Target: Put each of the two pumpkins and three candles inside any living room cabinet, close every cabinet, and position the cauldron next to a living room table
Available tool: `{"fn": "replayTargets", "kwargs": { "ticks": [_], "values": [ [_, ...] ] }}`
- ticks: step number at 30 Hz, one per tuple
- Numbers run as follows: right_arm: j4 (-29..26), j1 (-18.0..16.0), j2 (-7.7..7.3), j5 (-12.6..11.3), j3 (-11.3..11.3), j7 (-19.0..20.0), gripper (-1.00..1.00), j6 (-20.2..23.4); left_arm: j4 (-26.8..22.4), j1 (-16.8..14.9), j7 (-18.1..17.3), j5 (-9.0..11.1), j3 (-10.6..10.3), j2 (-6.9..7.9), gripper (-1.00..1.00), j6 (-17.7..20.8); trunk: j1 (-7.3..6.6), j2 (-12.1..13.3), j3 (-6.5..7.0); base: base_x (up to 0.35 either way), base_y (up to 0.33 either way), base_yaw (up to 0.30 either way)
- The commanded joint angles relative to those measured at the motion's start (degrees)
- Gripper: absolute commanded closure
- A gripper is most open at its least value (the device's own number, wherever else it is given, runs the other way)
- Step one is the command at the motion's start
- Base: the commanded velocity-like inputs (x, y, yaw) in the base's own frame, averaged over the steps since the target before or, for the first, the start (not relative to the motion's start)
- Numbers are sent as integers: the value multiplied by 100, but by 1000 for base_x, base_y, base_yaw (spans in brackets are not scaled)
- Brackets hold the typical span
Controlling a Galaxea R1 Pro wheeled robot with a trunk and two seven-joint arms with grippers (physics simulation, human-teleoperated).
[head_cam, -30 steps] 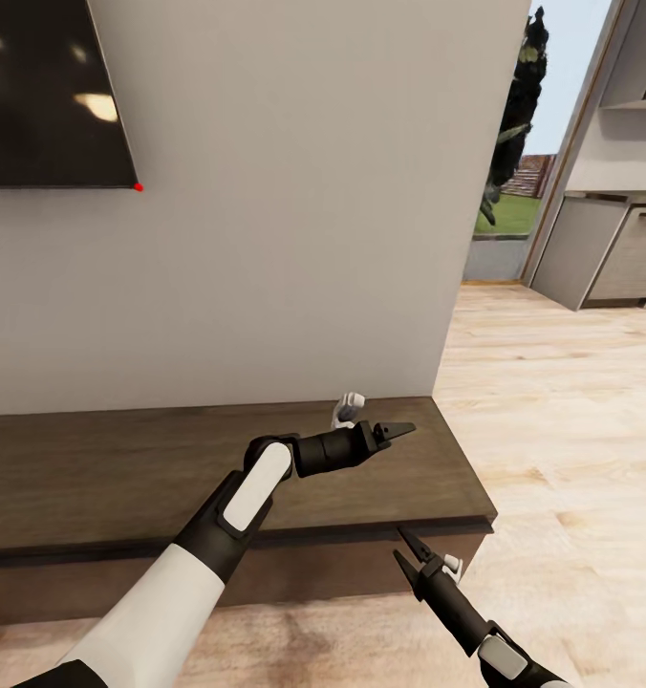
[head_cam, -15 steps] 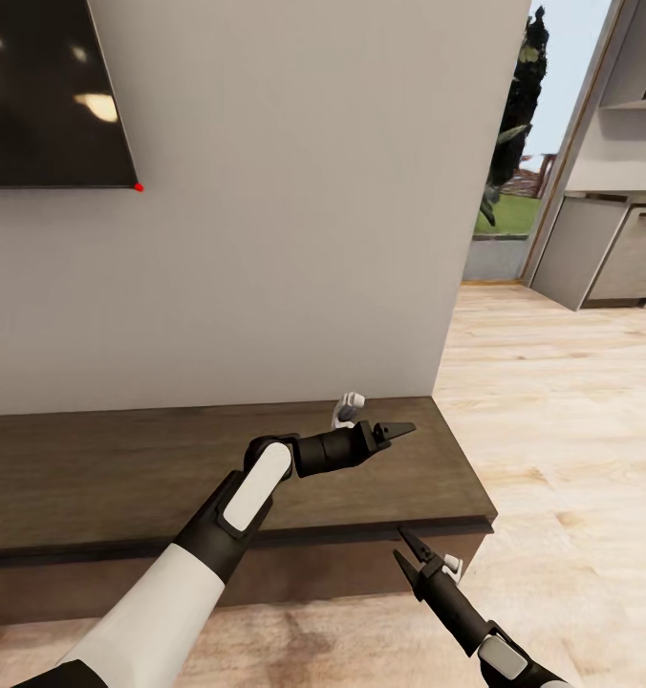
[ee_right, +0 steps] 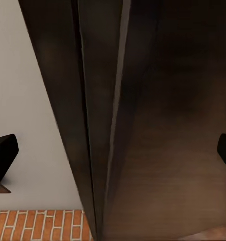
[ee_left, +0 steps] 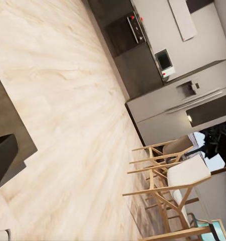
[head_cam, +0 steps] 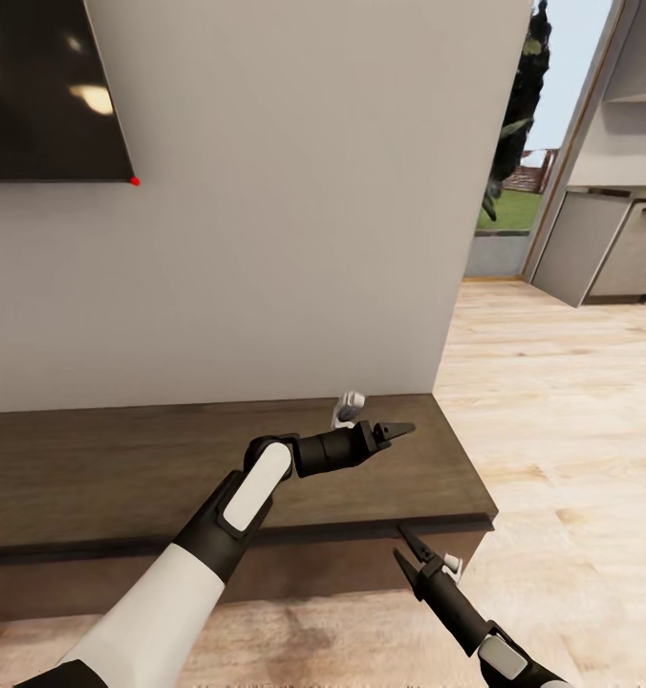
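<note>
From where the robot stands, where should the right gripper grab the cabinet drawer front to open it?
Probably the top edge of the drawer front, under the overhanging cabinet top, coming from the front. No handle shows; that shadowed lip looks like the only purchase. The right gripper, open, already sits at that height.

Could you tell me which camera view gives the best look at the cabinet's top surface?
The head view: the cabinet runs along the wall there, with much of its brown top and right end visible beneath the left pincer. The right wrist view gives a close, dark look at its wood. The left wrist view catches a dark corner, probably its end.
</note>
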Motion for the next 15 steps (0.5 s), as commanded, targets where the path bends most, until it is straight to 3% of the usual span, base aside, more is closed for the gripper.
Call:
{"fn": "replayTargets", "kwargs": {
  "ticks": [1,4,8,15],
  "values": [
    [2,-2,-3,-60,43,20,-100,53,2,-3,-12,5,4,-1,-100,23,1,-4,-28,0,0,0],
    [3,-1,-3,-59,44,38,-100,53,3,-3,-11,5,4,-1,-100,23,9,-8,-94,0,0,0],
    [2,0,-3,-58,44,339,-100,53,3,-3,-13,5,4,-1,-100,23,9,-8,-94,0,0,0],
    [3,0,-3,-61,39,425,-100,53,3,-3,-11,5,4,-1,-100,23,9,-8,-94,0,0,0]
  ]
}}
